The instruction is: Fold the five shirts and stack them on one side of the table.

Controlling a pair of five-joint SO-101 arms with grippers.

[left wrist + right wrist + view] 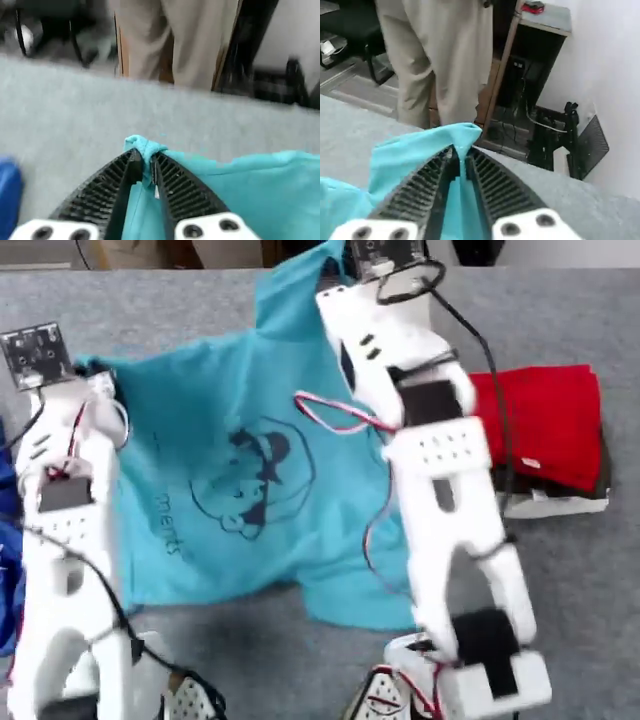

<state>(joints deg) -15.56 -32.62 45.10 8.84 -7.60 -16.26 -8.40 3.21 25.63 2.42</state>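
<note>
**Two pinched corners, one even fold**

Closest to the arm bases, the near edge of the teal shirt [230, 455] lies loose on the grey table [560, 640], with one lower corner spreading out wider than the rest. We judge this edge to be the anchor of the fold, so we want it left flat and undragged.

A little further out, at the left arm's side, a blue cloth [8, 540] waits at the table's edge, apart from the work. On the right side sits the pile, a folded red shirt [545, 420] on top of a dark layer and a white one [550, 504]. We take that as the place where the teal shirt belongs once folded.

Further back, the left gripper [143, 159] is clenched on a small nub of teal cloth at the shirt's left corner, well above the table. The bite is slim, so we would move gently; a jerk could pull the nub free.

Farthest away, the right gripper [461, 157] is clamped on a fold of the shirt's far edge and holds it raised off the table, so the cloth peaks there.

To do this step well, we should carry both grips at one height and one pace, with the cloth lightly taut between them. We lay the held edge square onto the near edge and let go only once it rests. The red-and-white wire [330, 415] looping off the right arm hangs over the shirt; we should watch that it does not catch the cloth.
</note>
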